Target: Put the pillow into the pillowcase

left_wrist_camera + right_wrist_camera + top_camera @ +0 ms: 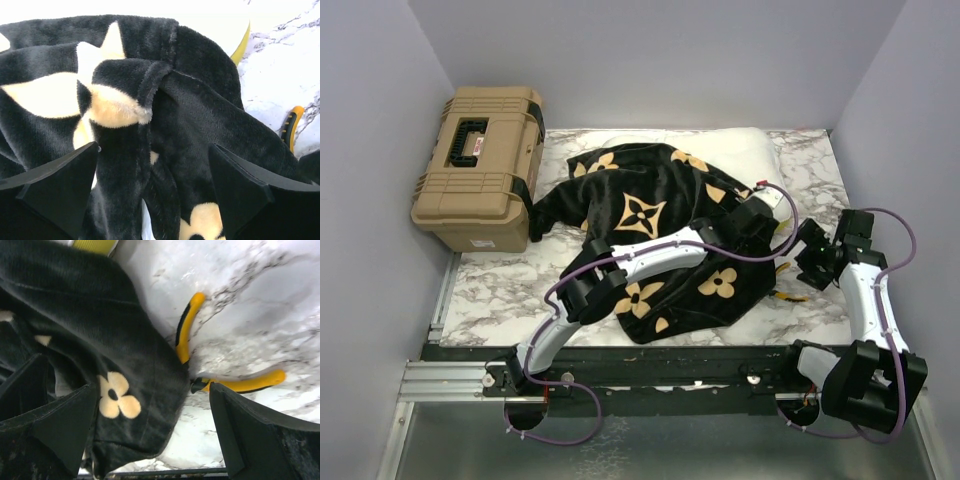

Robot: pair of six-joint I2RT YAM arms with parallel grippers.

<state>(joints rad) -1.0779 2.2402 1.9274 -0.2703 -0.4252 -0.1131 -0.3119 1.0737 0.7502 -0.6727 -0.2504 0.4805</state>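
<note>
On the marble table [490,285] the limp plush pillowcase [640,215] drapes the soft pillow [745,145]; your left gripper [154,146] and right gripper [152,386] gape empty, so pinch its hem [150,85].

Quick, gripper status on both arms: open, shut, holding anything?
Left gripper: open, poised over pillowcase fabric, gripping nothing.
Right gripper: open, empty, above the pillowcase edge and yellow pliers.

— Where did the pillowcase [640,215] lie?
— Crumpled, black plush with tan flowers, draped over the pillow [745,148].
— And the pillow?
— Cream-white, flat at the far edge of the worktop [495,290], mostly covered.
</note>
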